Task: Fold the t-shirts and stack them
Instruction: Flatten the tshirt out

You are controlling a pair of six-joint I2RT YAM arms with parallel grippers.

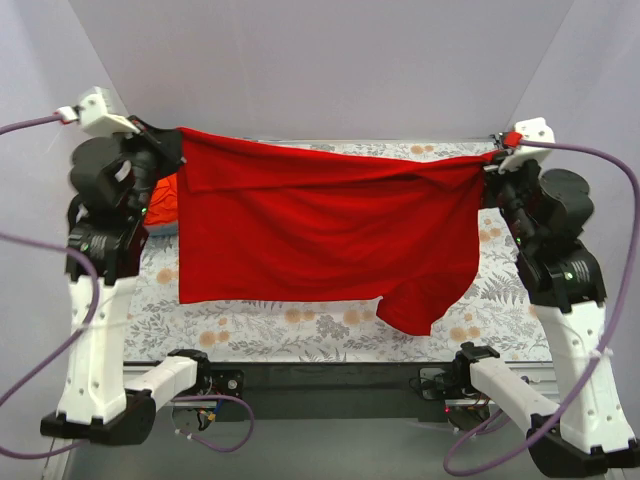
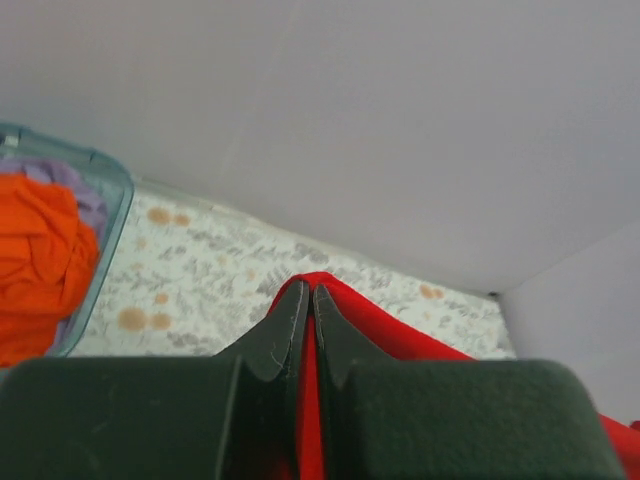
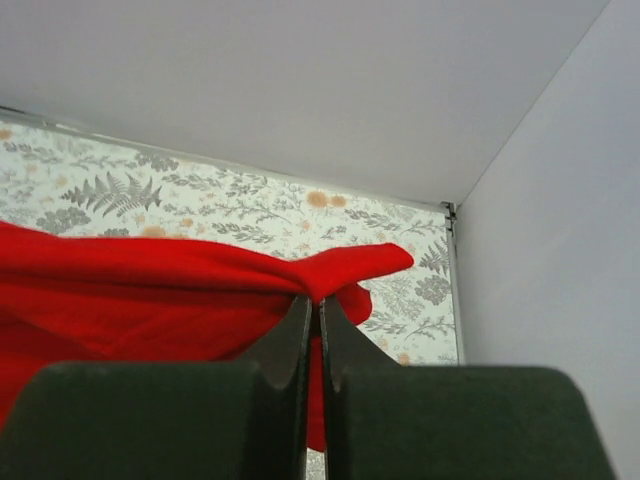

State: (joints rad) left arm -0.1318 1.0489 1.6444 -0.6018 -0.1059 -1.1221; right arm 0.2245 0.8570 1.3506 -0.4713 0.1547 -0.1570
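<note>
The red t-shirt [image 1: 320,235] hangs stretched in the air between my two grippers, above the floral table cover [image 1: 300,325]. My left gripper [image 1: 172,140] is shut on its top left corner; the cloth shows between the closed fingers in the left wrist view [image 2: 308,300]. My right gripper [image 1: 492,165] is shut on its top right corner, with red cloth [image 3: 150,290] bunched at the fingertips [image 3: 314,305]. A sleeve [image 1: 425,300] droops at the lower right. The orange t-shirt [image 2: 40,260] lies crumpled in the teal bin [image 2: 112,215] at the left; a bit shows behind the left arm [image 1: 165,198].
Grey walls enclose the table at the back and both sides. The bin also holds a lilac cloth [image 2: 70,185]. The arm bases [image 1: 200,375] stand at the near edge with purple cables [image 1: 600,200] looping beside them.
</note>
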